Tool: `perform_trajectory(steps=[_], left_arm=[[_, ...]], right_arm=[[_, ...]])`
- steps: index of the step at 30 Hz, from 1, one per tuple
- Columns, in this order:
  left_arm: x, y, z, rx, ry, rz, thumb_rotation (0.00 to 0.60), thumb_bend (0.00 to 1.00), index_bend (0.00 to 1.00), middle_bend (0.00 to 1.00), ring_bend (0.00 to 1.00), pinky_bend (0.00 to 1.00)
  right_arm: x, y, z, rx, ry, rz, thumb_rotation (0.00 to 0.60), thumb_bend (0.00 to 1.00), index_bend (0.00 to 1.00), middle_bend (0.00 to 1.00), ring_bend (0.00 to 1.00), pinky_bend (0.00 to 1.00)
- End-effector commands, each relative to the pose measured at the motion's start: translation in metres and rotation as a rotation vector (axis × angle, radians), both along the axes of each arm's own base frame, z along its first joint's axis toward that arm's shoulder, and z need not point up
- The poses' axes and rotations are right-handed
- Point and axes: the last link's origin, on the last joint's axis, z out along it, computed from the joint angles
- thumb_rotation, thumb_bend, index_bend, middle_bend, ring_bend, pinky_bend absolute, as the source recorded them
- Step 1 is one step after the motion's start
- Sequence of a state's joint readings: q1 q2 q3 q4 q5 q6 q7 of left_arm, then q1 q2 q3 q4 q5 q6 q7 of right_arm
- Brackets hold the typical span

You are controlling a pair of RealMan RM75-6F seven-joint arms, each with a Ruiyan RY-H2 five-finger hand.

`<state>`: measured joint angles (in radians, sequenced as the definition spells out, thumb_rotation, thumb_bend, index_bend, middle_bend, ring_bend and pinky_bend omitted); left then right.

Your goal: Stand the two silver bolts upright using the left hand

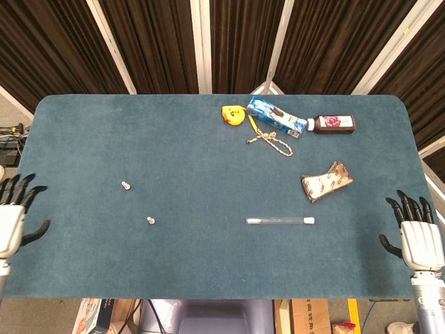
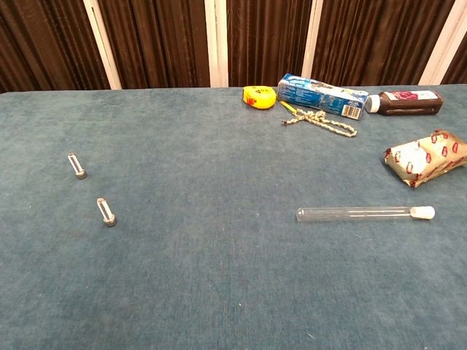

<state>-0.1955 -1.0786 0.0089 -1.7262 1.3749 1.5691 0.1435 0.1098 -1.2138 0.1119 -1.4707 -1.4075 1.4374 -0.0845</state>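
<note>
- Both silver bolts look like they're already standing. The far bolt (image 2: 76, 165) and the near bolt (image 2: 106, 212) sit on their heads with the shafts pointing up, on the left part of the desk (image 1: 208, 174). They lean a bit in the chest view, but I'd put that down to camera angle.
- From the head view they're just small round dots, far bolt (image 1: 126, 185) and near bolt (image 1: 150, 220), which fits with them being upright. They're well apart from each other, and nothing else is near them.
- Your left hand (image 1: 12, 219) is off at the left edge of the desk, fingers spread wide, holding nothing. Your right hand (image 1: 417, 236) is the same at the right edge, open and empty.
- So my read is the job's basically done, and the step in hand is just parking without wrecking it.
- Keep the left arm low and out at the edge. Don't swing it back over the bolts, because a small bump on that soft cloth could tip one.
- If you want to double-check one, come in from above with fingers wide rather than sweeping in sideways.
- The test tube (image 1: 279, 220), snack wrapper (image 1: 325, 181) and the stuff at the back are well clear, so leave them alone.
</note>
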Motion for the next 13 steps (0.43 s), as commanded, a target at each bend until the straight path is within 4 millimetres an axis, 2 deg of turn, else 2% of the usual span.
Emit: perform_trajectory(steps=[1, 13], left_arm=[[-0.010, -0.010, 0.003, 0.010, -0.021, 0.040, 0.600, 0.39, 0.18, 0.02, 0.00, 0.00], [-0.012, -0.026, 0.017, 0.078, -0.012, 0.062, 0.600, 0.39, 0.15, 0.01, 0.00, 0.00]], right_arm=[[0.001, 0.001, 0.002, 0.011, 0.004, 0.004, 0.600, 0.24, 0.19, 0.08, 0.13, 0.00], [0.007, 0.006, 0.015, 0.037, 0.004, 0.014, 0.600, 0.24, 0.17, 0.08, 0.12, 0.00]])
